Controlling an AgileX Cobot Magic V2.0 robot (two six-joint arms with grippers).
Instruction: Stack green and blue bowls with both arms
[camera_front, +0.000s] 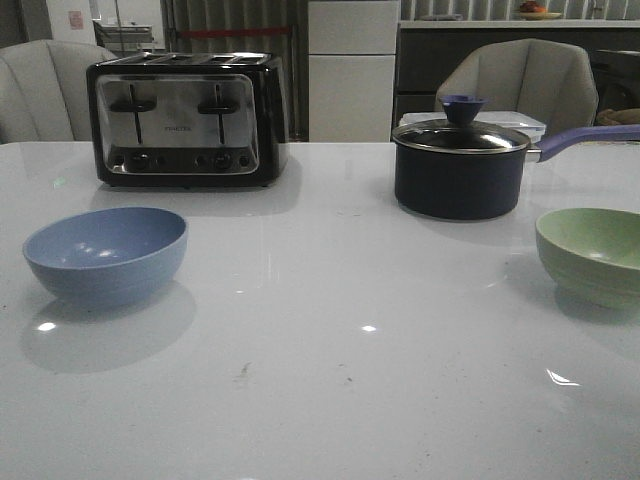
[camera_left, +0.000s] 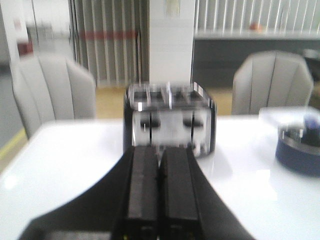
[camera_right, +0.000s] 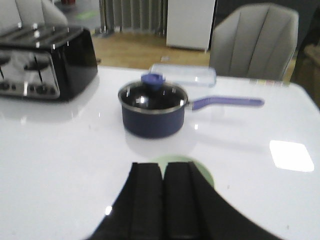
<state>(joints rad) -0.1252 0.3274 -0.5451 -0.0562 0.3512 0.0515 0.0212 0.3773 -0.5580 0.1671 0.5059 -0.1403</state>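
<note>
On the white table (camera_front: 320, 400), toward its near left side, sits the blue bowl (camera_front: 105, 253), upright and empty. Far across on the right edge of the front view sits the green bowl (camera_front: 592, 253), also upright, partly cut off by the frame. The two bowls are well apart, with bare tabletop between them, so nothing is stacked yet.

Behind the blue bowl stands a black and chrome four-slot toaster (camera_front: 187, 120). Behind and a little left of the green bowl stands a dark saucepan (camera_front: 460, 168) with a glass lid and a purple handle pointing right. A clear lidded container (camera_right: 184, 75) lies just beyond the pan. Grey chairs stand behind the table.

Neither arm shows in the front view. From the left wrist camera, the left gripper (camera_left: 160, 172) has its two black pads pressed together, holding nothing, aimed toward the toaster; the blue bowl is not in that view. From the right wrist camera, the right gripper (camera_right: 162, 182) is likewise closed and empty, with a sliver of the green bowl's rim showing just past its fingertips.

This looks like the very start: both arms raised, no bowl touched. Next, I would expect one gripper to spread its pads and descend onto a bowl's rim, one pad inside and one outside.
</note>
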